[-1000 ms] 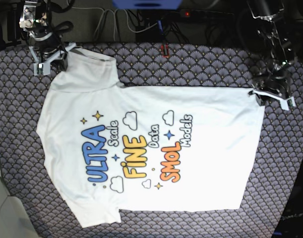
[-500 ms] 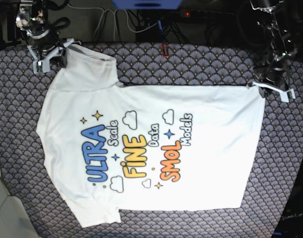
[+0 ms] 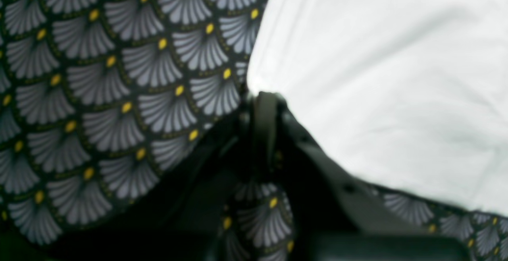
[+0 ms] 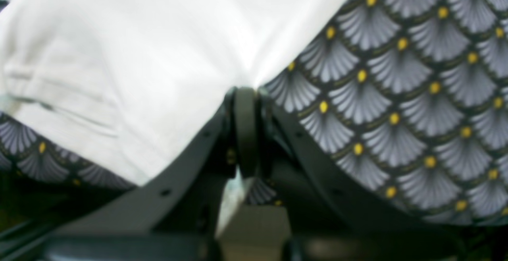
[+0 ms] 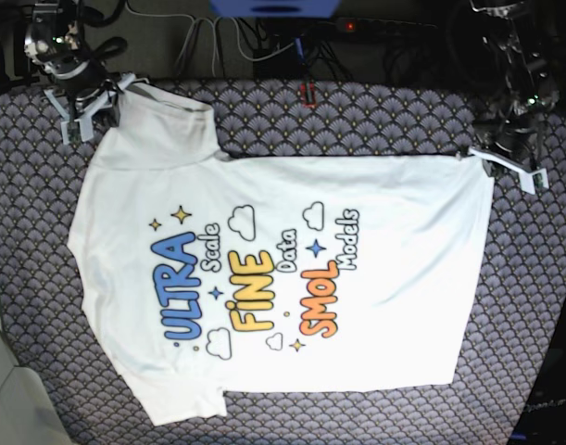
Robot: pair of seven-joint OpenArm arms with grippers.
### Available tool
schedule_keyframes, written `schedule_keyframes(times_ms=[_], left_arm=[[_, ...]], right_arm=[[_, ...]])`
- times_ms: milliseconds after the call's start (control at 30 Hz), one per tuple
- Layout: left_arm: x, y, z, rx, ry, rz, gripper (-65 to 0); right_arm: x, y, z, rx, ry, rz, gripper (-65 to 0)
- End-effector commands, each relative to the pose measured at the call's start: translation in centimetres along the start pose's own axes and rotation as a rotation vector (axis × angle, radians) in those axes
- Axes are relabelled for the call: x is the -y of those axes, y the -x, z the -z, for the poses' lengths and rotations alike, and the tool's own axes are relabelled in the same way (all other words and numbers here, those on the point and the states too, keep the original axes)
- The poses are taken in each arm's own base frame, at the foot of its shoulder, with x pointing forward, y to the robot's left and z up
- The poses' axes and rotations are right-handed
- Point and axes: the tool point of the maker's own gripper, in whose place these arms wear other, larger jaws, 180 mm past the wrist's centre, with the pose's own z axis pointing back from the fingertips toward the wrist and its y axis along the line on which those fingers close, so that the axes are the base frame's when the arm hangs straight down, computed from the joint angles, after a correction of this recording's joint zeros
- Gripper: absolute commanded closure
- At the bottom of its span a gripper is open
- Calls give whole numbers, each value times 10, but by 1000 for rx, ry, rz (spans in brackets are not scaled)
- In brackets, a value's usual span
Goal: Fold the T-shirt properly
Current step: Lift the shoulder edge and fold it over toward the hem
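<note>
Both arms have lifted slightly, so with the left gripper [image 5: 510, 165] and right gripper [image 5: 86, 100] pinching the T-shirt [image 5: 283, 278] flat on the patterned cloth [image 5: 375, 116], you lift both corners evenly.

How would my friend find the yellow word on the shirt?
Look at the dark tablecloth with its fan pattern, where one big white T-shirt lies spread flat. Three large colored words run sideways across its middle. "FINE" is the one in between, and the only yellow one: "ULTRA" is blue and "SMOL" is orange.
</note>
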Motion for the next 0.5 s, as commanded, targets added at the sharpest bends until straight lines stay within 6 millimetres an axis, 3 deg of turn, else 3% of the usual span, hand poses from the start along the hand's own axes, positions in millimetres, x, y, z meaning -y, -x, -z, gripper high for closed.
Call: schedule_keyframes(times_ms=[0, 233, 467], left_arm=[[2, -26, -3, 74, 6, 21, -5], [3, -39, -6, 106, 9, 26, -5], [14, -68, 1, 168, 24, 12, -5]], right_arm=[[2, -20, -4, 64, 4, -20, 0], [-1, -58, -8, 154, 3, -54, 0], [8, -92, -3, 224, 18, -89, 0]])
